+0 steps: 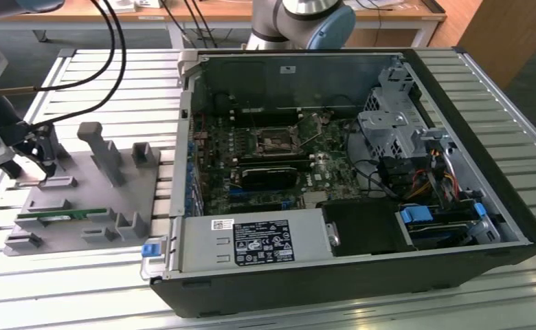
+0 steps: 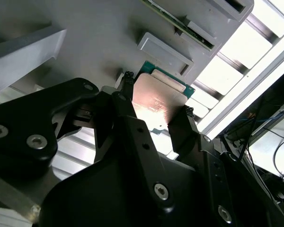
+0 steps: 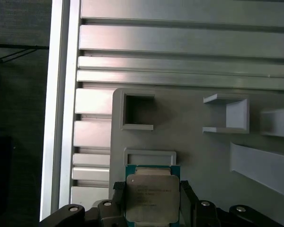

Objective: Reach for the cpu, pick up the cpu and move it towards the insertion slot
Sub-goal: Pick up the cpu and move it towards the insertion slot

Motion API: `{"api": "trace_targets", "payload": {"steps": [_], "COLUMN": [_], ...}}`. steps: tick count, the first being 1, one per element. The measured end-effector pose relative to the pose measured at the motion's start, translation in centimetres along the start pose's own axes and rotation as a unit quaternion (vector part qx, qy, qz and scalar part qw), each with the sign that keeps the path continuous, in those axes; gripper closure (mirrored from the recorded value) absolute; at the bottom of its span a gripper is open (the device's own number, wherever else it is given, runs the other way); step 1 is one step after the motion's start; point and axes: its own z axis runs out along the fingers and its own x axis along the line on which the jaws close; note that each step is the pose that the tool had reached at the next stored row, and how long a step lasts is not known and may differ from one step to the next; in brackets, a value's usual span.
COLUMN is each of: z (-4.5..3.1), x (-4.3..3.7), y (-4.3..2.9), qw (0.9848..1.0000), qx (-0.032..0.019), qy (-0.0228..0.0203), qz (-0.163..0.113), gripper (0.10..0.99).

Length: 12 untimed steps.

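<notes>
Pick-up step, I'd say: the claw was pinched on the cpu, bottom centre of the first wrist view, over the grey tray. The insertion slot sat well apart, mid-frame in the exterior view, so the carry wanted a level hold.

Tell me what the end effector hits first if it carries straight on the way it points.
Probably the grey fixture plate: the end effector points at it, and the cpu it grips would touch first. The gap is unclear.
</notes>
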Motion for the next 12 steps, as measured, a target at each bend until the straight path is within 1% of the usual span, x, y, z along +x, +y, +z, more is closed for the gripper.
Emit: {"api": "trace_targets", "payload": {"steps": [6,12], "z": [-0.48,-1.15], "x": [0.00,0.00], "y": [0.02,0.10], "qw": [1.0000,1.0000], "qx": [0.0000,0.0000], "qy": [-0.0001,0.0000], "qz": [0.000,0.000], "gripper": [0.545,0.545]}}
